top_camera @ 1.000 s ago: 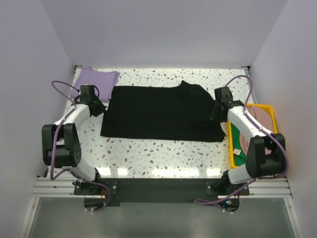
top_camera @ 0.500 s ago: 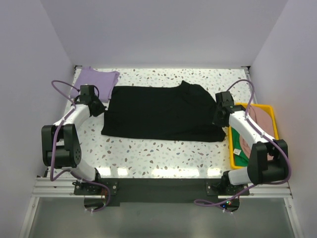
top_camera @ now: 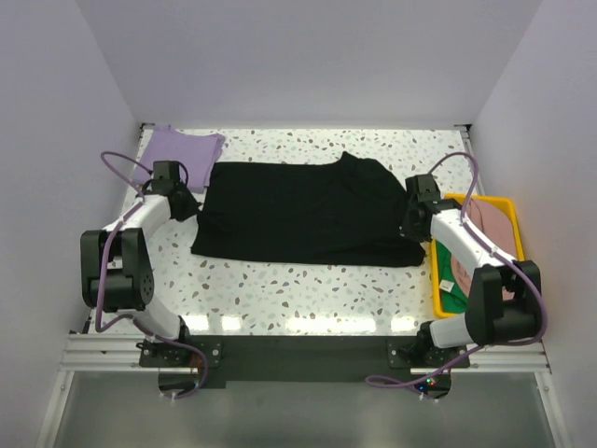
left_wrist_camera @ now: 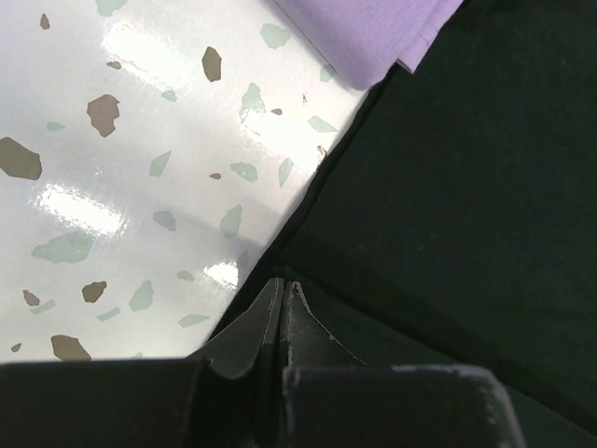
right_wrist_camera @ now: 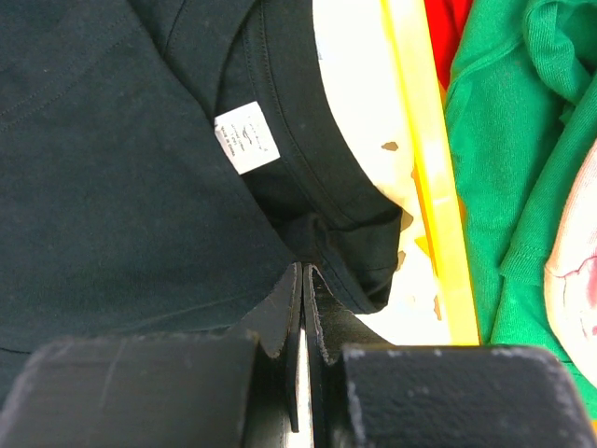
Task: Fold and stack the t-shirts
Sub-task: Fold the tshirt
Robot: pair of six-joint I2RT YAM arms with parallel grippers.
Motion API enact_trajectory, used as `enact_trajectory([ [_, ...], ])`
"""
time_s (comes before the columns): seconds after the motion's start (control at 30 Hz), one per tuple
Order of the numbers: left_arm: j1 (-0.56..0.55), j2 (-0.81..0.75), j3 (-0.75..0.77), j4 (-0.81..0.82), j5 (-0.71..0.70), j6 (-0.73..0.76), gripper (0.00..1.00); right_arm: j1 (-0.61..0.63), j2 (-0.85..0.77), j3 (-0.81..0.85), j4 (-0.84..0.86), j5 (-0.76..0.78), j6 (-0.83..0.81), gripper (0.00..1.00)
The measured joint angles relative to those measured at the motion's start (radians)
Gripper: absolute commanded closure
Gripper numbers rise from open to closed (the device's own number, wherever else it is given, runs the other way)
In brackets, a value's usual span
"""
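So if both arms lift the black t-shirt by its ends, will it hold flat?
Probably not: the black t-shirt lies limp, rumpled near the right gripper, so its middle should sag. Its thin edge at the left gripper suggests it is light.

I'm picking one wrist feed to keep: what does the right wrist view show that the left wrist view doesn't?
Only the right wrist view: a white sewn-in label on the shirt, the rim of the yellow plastic bin, and a green cloth t-shirt inside it.
Only the left wrist view: a corner of the pale lavender cloth t-shirt, next to the black one.
Both: the black cloth t-shirt, the white speckled tabletop, and shut fingers pinching the shirt's edge, the right fingers in one and the left fingers in the other.
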Motion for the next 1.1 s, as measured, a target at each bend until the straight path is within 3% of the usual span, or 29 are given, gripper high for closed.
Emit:
enact_trajectory([
  [0.23, 0.0, -0.035, -0.001, -0.03, -0.016, 0.001, 1.0, 0.0, -0.019, 0.0, -0.01, 0.0, 0.004, 1.0],
  [0.67, 0.0, -0.285, -0.037, -0.08, -0.017, 0.001, 1.0, 0.0, -0.182, 0.0, -0.055, -0.003, 0.006, 1.0],
  [0.97, 0.001, -0.098, -0.027, -0.07, -0.017, 0.003, 1.0, -0.002, -0.016, 0.005, -0.036, -0.005, 0.014, 1.0],
  [1.1, 0.001, 0.017, -0.015, -0.06, -0.014, 0.018, 1.0, -0.002, 0.051, 0.005, -0.028, -0.002, 0.02, 0.87],
])
